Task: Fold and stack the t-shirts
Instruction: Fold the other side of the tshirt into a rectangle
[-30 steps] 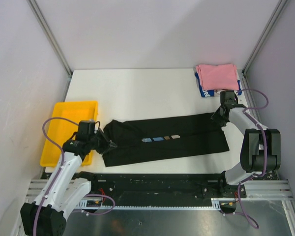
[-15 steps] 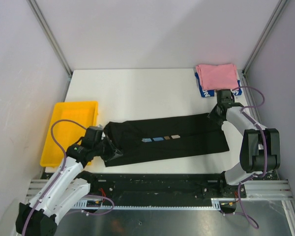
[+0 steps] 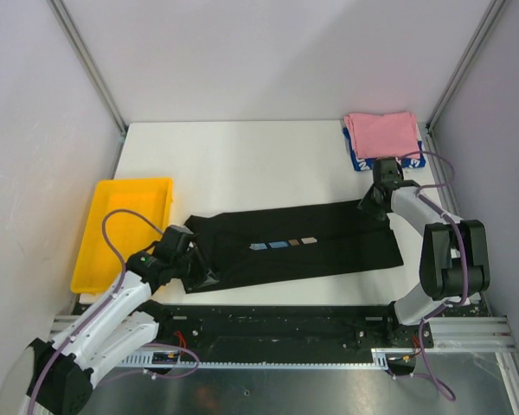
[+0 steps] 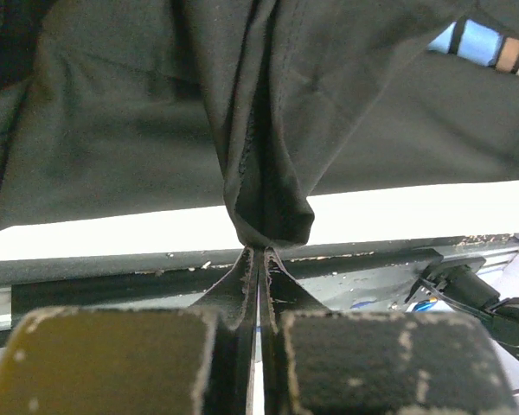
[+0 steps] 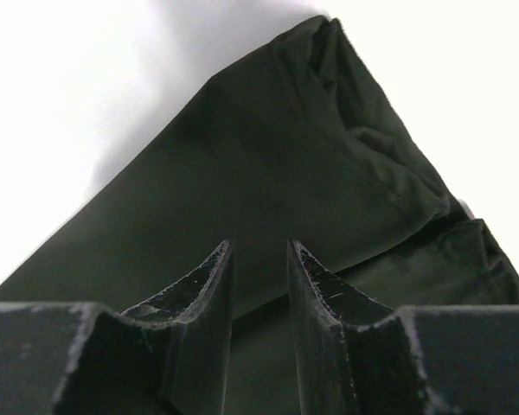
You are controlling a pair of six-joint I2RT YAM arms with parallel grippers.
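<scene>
Black t-shirt (image 3: 294, 246) stretched flat on the desk (image 3: 242, 164) beside the yellow tray (image 3: 95, 251), left pincer (image 3: 201, 275) clamped on its tray-side end, right pincer (image 3: 368, 201) apart over the far corner; a one-sided pull could skew the fold

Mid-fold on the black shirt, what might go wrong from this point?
The left gripper pinches only a small bunch of the black shirt; it may slip out. The right gripper has its jaws apart over the other end, so a pull could drag and skew the folded strip.
</scene>
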